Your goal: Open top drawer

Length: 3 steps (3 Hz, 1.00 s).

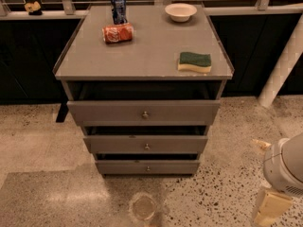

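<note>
The grey cabinet has three drawer fronts. The top drawer [104, 111] is the widest front, with a small round metal knob [145, 114] at its centre. It stands out a little from the cabinet, with a dark gap above it. My gripper [271, 206] is at the lower right edge of the view, below the white rounded arm part [286, 168]. It hangs over the floor, well to the right of and below the knob, touching nothing.
On the cabinet top [147, 51] are an upright blue can [118, 7], a red can [118, 32] on its side, a white bowl [180, 12] and a green-and-yellow sponge [194, 62]. A white post [283, 72] stands at right. A round glassy object [143, 206] lies on the floor in front.
</note>
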Each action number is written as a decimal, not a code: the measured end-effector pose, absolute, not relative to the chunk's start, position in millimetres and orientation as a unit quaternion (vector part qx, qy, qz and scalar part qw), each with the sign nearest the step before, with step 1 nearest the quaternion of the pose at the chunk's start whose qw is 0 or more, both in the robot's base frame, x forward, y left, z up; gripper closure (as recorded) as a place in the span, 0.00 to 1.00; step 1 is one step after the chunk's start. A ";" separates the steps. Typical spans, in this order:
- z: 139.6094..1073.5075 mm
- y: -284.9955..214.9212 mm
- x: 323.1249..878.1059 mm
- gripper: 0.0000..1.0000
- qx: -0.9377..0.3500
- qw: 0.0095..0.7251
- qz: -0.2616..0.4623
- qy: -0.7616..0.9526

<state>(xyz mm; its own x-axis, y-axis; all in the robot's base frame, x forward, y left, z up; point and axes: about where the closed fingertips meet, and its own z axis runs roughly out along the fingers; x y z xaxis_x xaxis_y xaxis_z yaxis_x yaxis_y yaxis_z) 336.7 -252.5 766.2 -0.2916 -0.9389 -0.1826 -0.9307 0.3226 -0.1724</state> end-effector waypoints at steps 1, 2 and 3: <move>766.4 -252.5 336.7 0.00 -0.582 0.126 -0.016 0.803; 760.2 -256.8 340.8 0.00 -0.580 0.142 -0.018 0.802; 752.1 -249.7 374.5 0.00 -0.598 0.181 -0.026 0.781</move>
<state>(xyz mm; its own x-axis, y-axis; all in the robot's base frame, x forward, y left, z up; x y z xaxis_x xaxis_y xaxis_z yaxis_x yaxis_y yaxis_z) 374.5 -249.7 752.1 -0.2201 -0.9426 -0.2509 -0.9239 0.2840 -0.2565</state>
